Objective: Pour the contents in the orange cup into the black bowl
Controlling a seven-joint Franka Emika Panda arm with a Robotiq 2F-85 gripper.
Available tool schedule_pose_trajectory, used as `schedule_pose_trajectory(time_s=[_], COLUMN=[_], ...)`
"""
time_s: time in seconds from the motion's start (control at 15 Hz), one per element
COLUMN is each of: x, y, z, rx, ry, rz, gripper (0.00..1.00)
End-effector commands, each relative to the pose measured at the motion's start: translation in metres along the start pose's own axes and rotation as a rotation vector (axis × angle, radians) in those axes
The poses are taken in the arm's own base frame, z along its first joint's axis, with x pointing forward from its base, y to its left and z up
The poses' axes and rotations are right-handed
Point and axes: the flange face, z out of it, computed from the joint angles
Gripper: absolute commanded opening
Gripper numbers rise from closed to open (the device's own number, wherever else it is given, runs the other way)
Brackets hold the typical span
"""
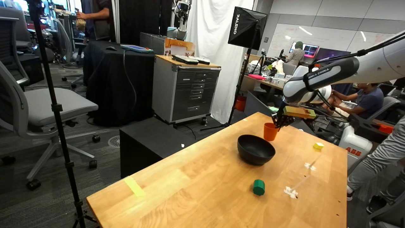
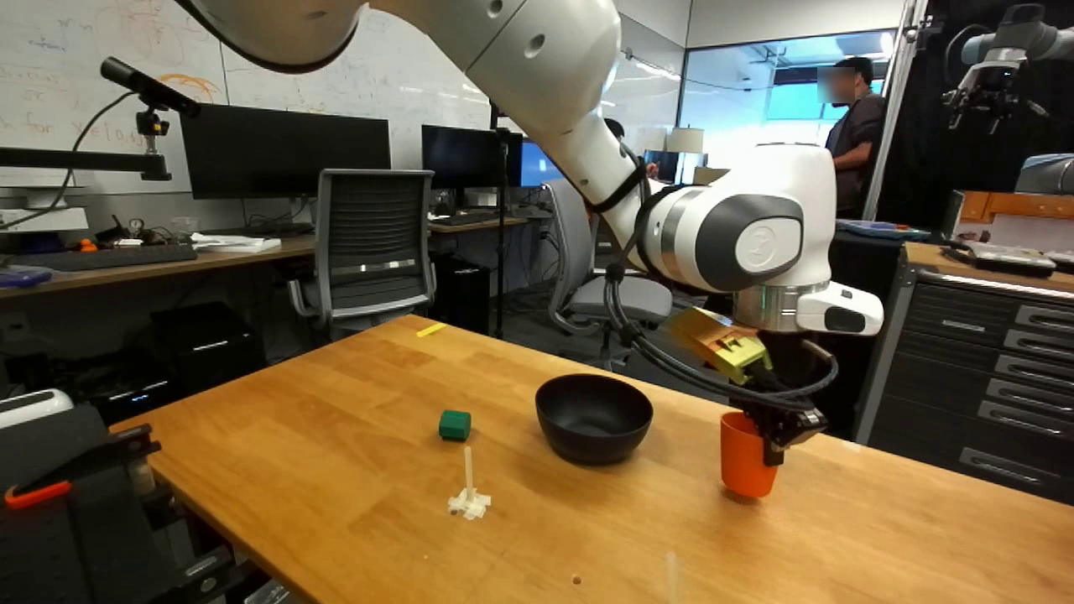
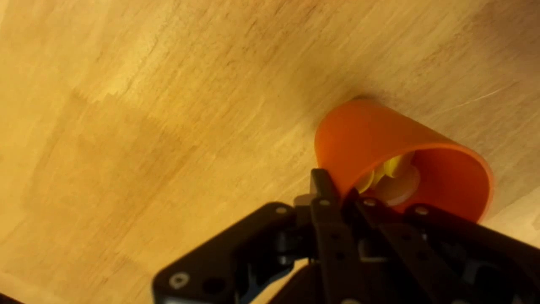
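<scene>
The orange cup is upright or nearly so at the far end of the table, beside the black bowl; it also shows in an exterior view and in the wrist view. My gripper is shut on the cup's wall, one finger outside and one inside the rim. A shadow lies under the cup; it seems at or just above the table. The contents, pale yellow pieces, lie inside the cup. The black bowl stands upright in both exterior views; its visible inside is plain black.
A small green block lies on the table past the bowl, also in an exterior view. A yellow block sits near the table edge. White tape patches hold a thin upright stick.
</scene>
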Motion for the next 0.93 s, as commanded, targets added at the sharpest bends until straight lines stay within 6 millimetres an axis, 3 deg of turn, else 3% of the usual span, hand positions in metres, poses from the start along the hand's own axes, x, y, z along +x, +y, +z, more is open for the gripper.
schedule_pose_trajectory(time_s=[0.0, 0.4, 0.6, 0.87], x=[0.0, -0.007, -0.02, -0.046], y=[-0.011, -0.021, -0.022, -0.03], z=[-0.025, -0.058, -0.075, -0.073], rx=[-0.021, -0.046, -0.096, -0.211], ry=[0.054, 0.132, 0.165, 0.166], rz=[-0.019, -0.068, -0.116, -0.223], gripper=[0.03, 0.03, 0.03, 0.03])
